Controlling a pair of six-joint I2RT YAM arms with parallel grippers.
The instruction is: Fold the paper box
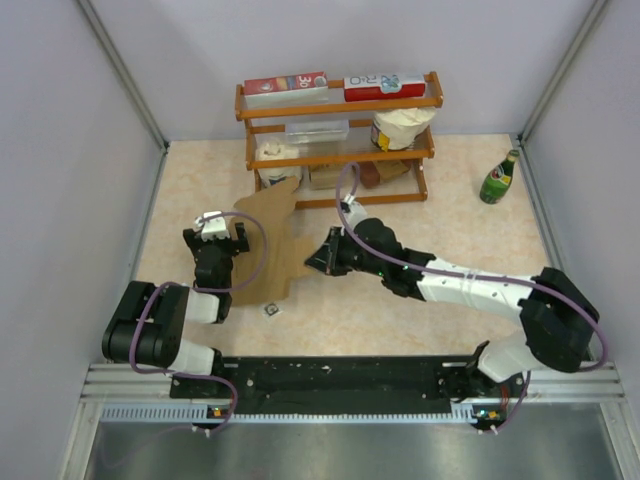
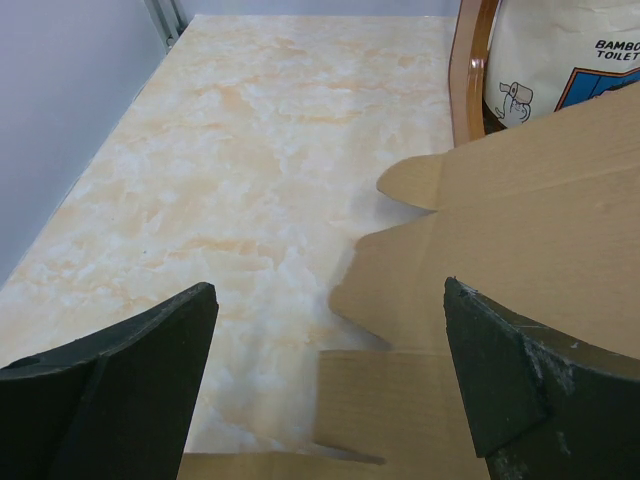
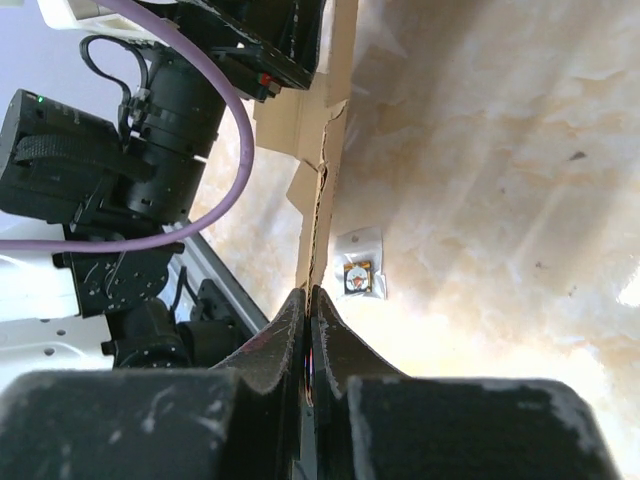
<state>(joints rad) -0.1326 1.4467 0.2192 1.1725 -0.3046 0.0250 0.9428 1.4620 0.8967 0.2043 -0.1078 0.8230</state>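
The right end effector (image 3: 308,335) pinches the box (image 1: 268,255) edge. The left end effector (image 2: 328,292) stands open, with the box just to its right.

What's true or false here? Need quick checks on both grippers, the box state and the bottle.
1. The right gripper is pinched on an edge of the paper box. True.
2. The left gripper is clamped on the paper box. False: its jaws stand wide open, and the sheet lies under them ungripped.
3. The paper box is folded up into a closed carton. False: it is an unfolded sheet with its flaps spread out.
4. A green bottle stands upright on the table, to the right of the shelf. True.
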